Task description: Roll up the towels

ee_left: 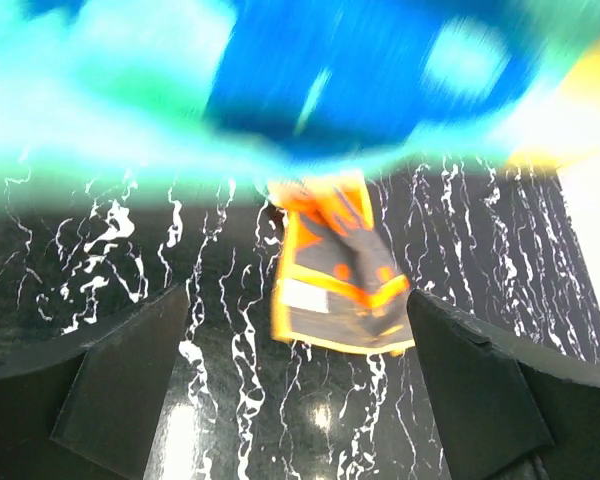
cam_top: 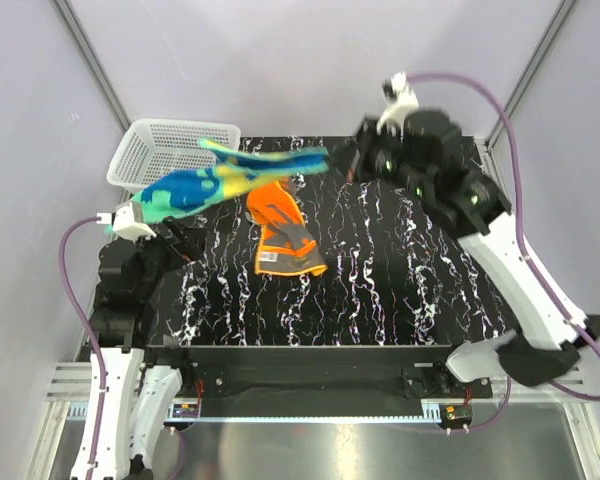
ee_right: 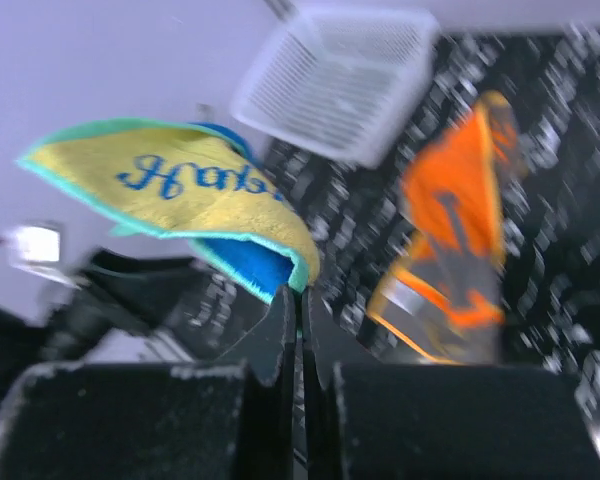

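Yellow towel (cam_top: 220,182) aloft over far-left table (cam_top: 400,290), long axis left-right. Right end pinched in clenched right fingers (ee_right: 273,335). Left end blurred above spread left fingers (ee_left: 130,370), contact unclear. Orange towel (cam_top: 282,232) flat, lengthwise near-far.

1. The basket (cam_top: 170,150) stands at the far left corner of the table (cam_top: 400,280).
2. The lying towel (cam_top: 285,235) rests on the table left of centre, before and right of the basket.
3. The raised towel (cam_top: 220,180) hangs above the table, its right end in the right claw (ee_right: 300,300), its left end over the left claw (ee_left: 298,292).
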You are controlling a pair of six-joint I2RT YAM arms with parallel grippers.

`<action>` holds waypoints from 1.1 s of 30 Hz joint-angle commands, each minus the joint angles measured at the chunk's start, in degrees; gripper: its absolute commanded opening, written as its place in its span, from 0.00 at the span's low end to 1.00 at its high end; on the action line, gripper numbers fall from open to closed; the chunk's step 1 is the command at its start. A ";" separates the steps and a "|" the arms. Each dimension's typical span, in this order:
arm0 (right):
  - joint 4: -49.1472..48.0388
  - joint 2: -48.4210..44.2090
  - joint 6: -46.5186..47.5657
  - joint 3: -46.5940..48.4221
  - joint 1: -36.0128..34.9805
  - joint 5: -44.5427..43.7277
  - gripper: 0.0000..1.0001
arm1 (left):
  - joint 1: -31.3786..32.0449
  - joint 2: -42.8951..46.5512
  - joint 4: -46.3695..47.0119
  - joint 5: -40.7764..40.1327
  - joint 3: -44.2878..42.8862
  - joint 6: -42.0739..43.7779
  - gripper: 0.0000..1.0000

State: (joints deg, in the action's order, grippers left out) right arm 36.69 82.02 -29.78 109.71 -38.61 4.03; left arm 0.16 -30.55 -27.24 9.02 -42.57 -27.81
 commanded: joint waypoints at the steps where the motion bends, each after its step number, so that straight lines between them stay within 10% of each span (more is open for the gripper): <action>1: -2.85 -6.94 -0.19 -22.04 0.03 -7.53 0.00 | -0.08 -0.13 -0.97 0.30 -2.08 1.36 0.99; 9: -6.27 -11.27 -13.71 -58.69 1.61 -9.93 0.00 | -0.08 0.14 -1.49 -2.51 -1.90 1.44 0.99; 16: -8.75 -16.00 -12.50 -64.80 1.70 -7.02 0.00 | 0.88 -11.36 5.70 4.07 -2.00 0.31 0.99; 24: -1.71 -27.78 -11.97 -68.66 1.70 -4.65 0.00 | 23.90 -46.59 3.87 -14.98 -20.69 0.31 0.99; 33: 1.98 -32.36 -12.49 -70.77 1.70 -2.28 0.00 | 26.64 -84.48 -10.27 -22.81 -51.81 -0.75 0.99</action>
State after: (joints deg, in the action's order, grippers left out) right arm 36.99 51.29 -41.65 39.35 -37.06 -0.19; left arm 26.41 -108.47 -30.35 -8.38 -86.54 -27.92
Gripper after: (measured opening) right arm 0.017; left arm 0.985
